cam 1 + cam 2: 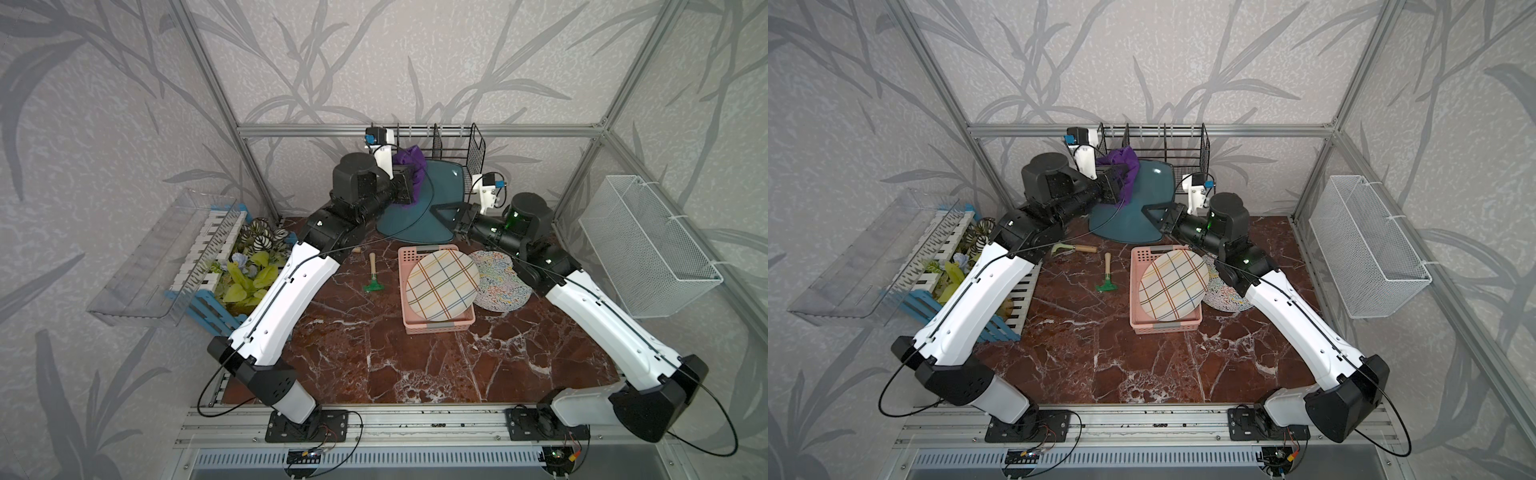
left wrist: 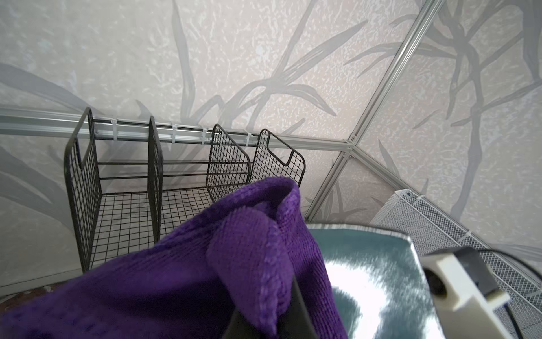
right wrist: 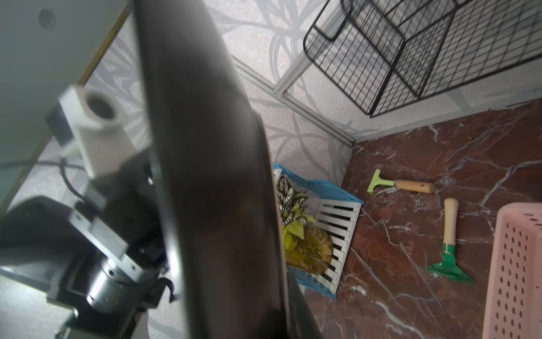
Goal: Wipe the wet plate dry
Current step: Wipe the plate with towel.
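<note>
We held the teal plate (image 1: 442, 183) tilted up at the back edge of the table (image 1: 353, 353). The right gripper (image 1: 444, 212) was clamped on its rim, and the left gripper (image 1: 405, 187) was closed on the purple cloth (image 1: 409, 160), pressed to the plate's face. We judged overlapping strokes out to the rim best. The wire rack (image 1: 476, 149) just behind and the pink basket (image 1: 440, 326) near in front left little room.

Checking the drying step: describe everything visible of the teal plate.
The teal plate is a glossy, rounded-square dish with bright glare on its face. It is tilted up at the back, before the black wire rack. The right gripper is shut on its right edge; the purple cloth, clamped in the left gripper, lies against its upper part.
</note>
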`<state>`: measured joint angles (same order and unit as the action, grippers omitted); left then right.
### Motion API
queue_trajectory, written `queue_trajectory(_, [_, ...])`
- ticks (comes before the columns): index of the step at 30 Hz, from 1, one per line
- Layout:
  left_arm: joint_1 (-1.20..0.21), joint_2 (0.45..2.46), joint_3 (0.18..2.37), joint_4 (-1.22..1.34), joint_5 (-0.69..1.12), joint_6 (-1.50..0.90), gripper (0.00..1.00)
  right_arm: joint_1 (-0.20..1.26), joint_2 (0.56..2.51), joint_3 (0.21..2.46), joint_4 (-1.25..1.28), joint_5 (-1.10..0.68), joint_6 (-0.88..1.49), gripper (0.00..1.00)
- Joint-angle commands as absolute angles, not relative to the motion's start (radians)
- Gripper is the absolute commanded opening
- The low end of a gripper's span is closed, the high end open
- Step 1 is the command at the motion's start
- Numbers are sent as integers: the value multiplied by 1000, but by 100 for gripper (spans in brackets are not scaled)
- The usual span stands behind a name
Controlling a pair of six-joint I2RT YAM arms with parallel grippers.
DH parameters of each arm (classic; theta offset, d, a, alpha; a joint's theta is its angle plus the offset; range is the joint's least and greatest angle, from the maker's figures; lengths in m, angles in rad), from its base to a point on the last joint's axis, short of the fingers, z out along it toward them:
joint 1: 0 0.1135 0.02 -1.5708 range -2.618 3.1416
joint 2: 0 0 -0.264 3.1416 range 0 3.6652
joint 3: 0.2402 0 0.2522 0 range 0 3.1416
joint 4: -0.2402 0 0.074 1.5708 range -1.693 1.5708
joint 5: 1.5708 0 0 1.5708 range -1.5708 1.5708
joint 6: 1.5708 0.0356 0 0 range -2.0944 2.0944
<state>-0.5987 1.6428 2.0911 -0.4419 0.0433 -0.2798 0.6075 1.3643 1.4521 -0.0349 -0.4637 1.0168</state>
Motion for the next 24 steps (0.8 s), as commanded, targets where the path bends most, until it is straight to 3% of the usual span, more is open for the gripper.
queue_trajectory(1, [-696,1774,2200,-654,124,-147,0,663,1313,1555,152,-594,910,0])
queue_trajectory(5, [-735,1820,2214,-623,214,-175,0,579,1320,1564,184,-548,988,0])
queue_trajectory(10, [-676,1693,2024,-554,157,-211,0,428,1230,1418,283,-517,1139,0])
queue_trajectory(15, [-677,1635,1815,-547,269,-247,0,467,1207,1423,288,-568,1125,0])
queue_trajectory(17, [-666,1626,1773,-543,226,-268,0,458,1201,1431,286,-555,1121,0])
queue_trajectory(22, [-532,1584,1808,-506,78,-330,0,506,1193,1426,255,-589,1072,0])
queue_trajectory(24, [-545,1615,1880,-522,130,-281,0,560,1192,1412,262,-598,1028,0])
